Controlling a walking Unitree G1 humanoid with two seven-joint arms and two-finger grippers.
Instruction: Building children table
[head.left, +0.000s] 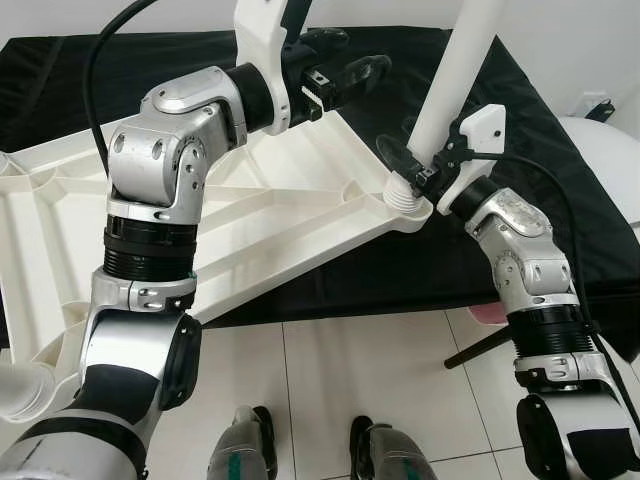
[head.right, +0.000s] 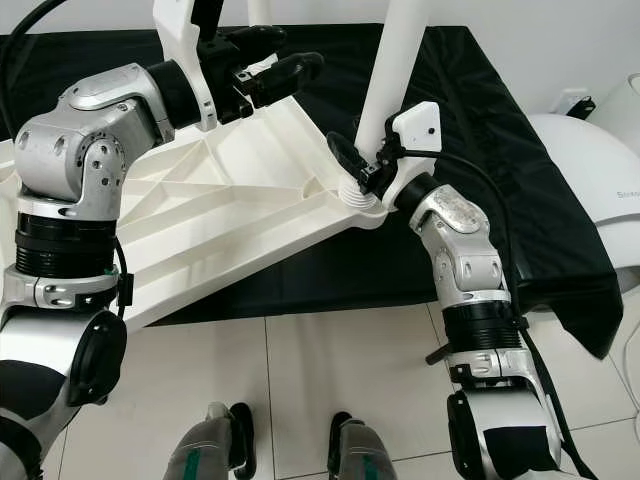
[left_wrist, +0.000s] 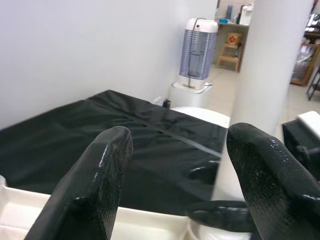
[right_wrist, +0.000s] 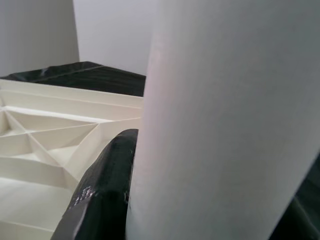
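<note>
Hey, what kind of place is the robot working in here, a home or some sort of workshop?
Probably a room in a home. The floor is pale tile, the white tabletop lies upside down on a bed or bench under a black cover, and a standing household appliance stands by the wall with wooden shelves beyond.

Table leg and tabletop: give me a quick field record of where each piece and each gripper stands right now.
tabletop: white ribbed plastic tabletop lying underside up on the black cloth
leg: white cylindrical table leg standing upright, its threaded end at the tabletop's near corner socket
right gripper: right gripper closed around the leg just above the thread
left gripper: left gripper open, above the tabletop's far edge, holding nothing
floor: white tiled floor in front of the robot
</note>
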